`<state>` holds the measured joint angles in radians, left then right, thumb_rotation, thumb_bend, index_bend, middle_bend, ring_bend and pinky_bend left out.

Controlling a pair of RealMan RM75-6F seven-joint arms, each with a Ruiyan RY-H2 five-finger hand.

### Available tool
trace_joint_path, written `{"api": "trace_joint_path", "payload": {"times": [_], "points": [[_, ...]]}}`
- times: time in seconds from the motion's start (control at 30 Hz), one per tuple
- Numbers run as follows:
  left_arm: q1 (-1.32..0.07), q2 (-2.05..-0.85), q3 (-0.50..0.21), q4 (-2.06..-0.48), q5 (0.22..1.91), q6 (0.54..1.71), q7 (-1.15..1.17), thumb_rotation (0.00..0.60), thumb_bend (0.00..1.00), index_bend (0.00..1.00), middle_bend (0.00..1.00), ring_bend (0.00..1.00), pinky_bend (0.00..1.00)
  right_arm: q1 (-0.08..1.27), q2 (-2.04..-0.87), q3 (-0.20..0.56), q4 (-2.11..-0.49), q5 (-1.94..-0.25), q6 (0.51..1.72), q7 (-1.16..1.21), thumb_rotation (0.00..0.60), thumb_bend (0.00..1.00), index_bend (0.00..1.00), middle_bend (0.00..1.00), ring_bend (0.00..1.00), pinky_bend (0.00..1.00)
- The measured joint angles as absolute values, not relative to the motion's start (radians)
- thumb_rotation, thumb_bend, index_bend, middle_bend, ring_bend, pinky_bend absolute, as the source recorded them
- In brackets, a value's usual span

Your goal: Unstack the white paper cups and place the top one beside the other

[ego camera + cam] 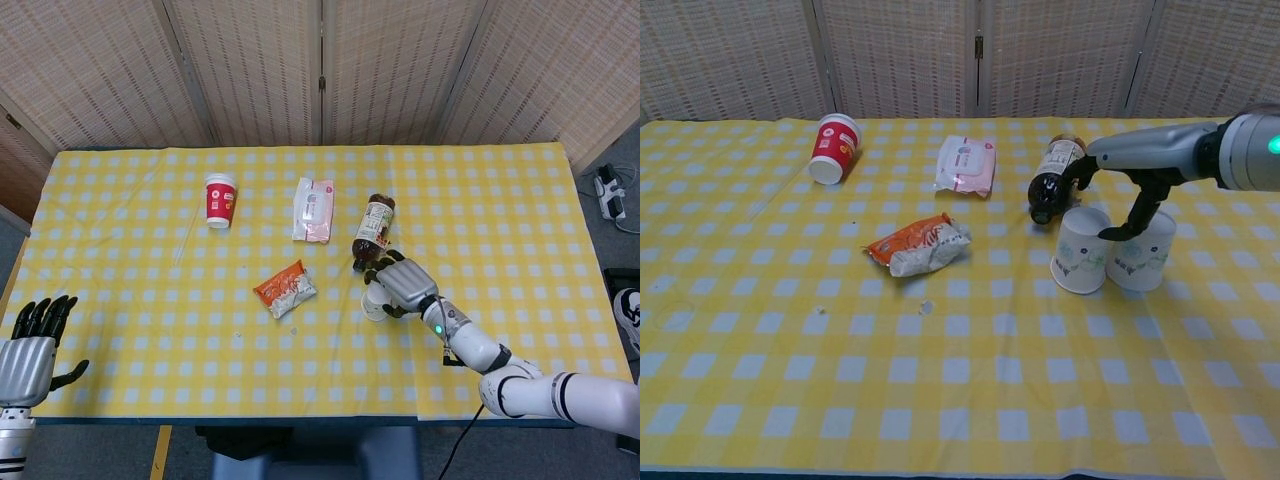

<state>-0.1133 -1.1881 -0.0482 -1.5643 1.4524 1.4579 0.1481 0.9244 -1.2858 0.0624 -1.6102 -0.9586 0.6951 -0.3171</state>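
Two white paper cups stand mouth-down side by side at the right of the table in the chest view. The right cup (1140,254) sits upright. The left cup (1081,251) stands upright too, its mouth rim flat on the table. My right hand (1135,175) reaches over them from the right and pinches the left cup, fingers near the bottle cap and the thumb down between the two cups. From the head camera, my right hand (402,285) covers both cups; only part of the left cup shows between fingers and thumb. My left hand (30,350) hovers off the table's near-left corner, fingers apart, holding nothing.
A brown drink bottle (1053,175) lies just behind the left cup, close to my fingertips. An orange snack bag (917,245) lies mid-table. A white packet (967,164) and a red paper cup (832,147) lie farther back. The yellow checked tablecloth (940,380) covers the table.
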Motion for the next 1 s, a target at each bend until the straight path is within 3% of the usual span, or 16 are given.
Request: {"api": "trace_joint_path", "payload": {"times": [0.17, 0.43, 0.63, 0.83, 1.0], "points": [[-0.115, -1.190, -0.048, -1.561, 1.453, 1.455, 0.145, 0.600, 0.24, 0.12, 0.11, 0.07, 0.00, 0.916, -1.275, 0.062, -1.624, -0.974, 0.710, -0.308, 0.600, 0.40, 0.19, 0.18, 0.17, 0.07], [-0.116, -1.184, -0.054, -1.563, 1.457, 1.462, 0.137, 0.600, 0.24, 0.10, 0.11, 0.07, 0.00, 0.859, -1.202, 0.062, -1.695, -1.031, 0.812, -0.287, 0.600, 0.40, 0.19, 0.17, 0.17, 0.07], [-0.117, -1.188, -0.057, -1.563, 1.464, 1.471, 0.137, 0.600, 0.25, 0.09, 0.11, 0.07, 0.00, 0.744, -1.152, 0.046, -1.735, -1.134, 1.007, -0.261, 0.600, 0.40, 0.15, 0.12, 0.14, 0.06], [-0.117, -1.191, -0.066, -1.578, 1.466, 1.488, 0.148, 0.600, 0.25, 0.07, 0.11, 0.07, 0.00, 0.575, -1.112, 0.004, -1.744, -1.270, 1.222, -0.200, 0.600, 0.40, 0.00, 0.00, 0.01, 0.00], [-0.116, -1.190, -0.067, -1.601, 1.475, 1.499, 0.164, 0.600, 0.26, 0.07, 0.11, 0.07, 0.00, 0.444, -1.088, -0.038, -1.729, -1.344, 1.355, -0.155, 0.600, 0.40, 0.00, 0.00, 0.00, 0.00]]}}
